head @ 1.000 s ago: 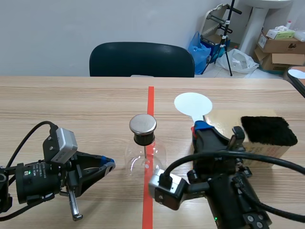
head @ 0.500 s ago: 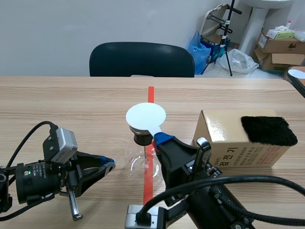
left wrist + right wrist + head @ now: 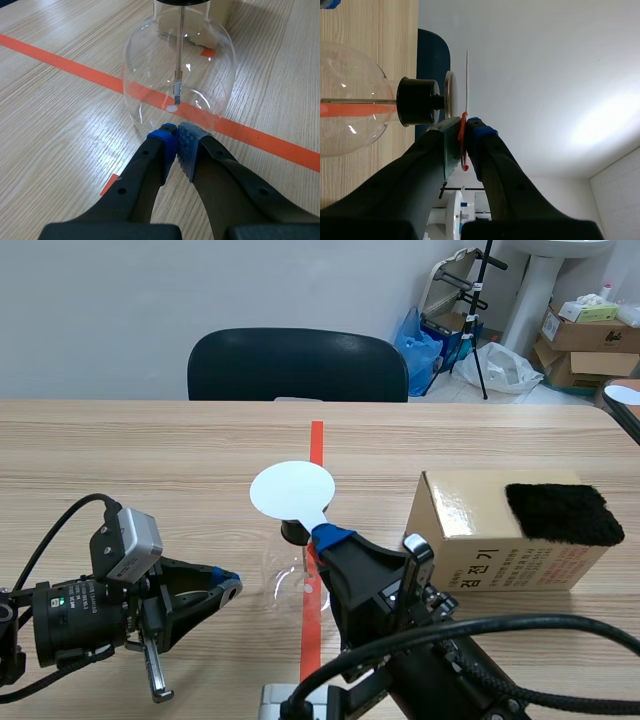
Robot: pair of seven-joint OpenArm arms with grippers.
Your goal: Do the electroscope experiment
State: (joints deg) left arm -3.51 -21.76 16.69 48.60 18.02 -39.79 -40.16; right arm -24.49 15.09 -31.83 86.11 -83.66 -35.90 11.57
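Electroscope stands on the desk, right on the orange-red tape line. It is a round glass flask with a black stopper in its neck. A flat metal cap sits on top, and a thin rod hangs down inside the glass.

The right fingers are up beside the top of the electroscope. They are pinching the orange-red handle of a white round paddle. The paddle lies flat just over the metal cap. From the right arm's own camera I can see a thin gap between the paddle and the cap, so they are apart.

The left fingers are low on the desk, on the left arm's side of the electroscope. They are pressed together with nothing between them. Their blue tips are a short gap away from the glass.

A cardboard box sits on the right arm's side of the electroscope, near it. A black furry pad lies on top of the box. A dark chair stands past the far edge of the desk, beyond the electroscope.
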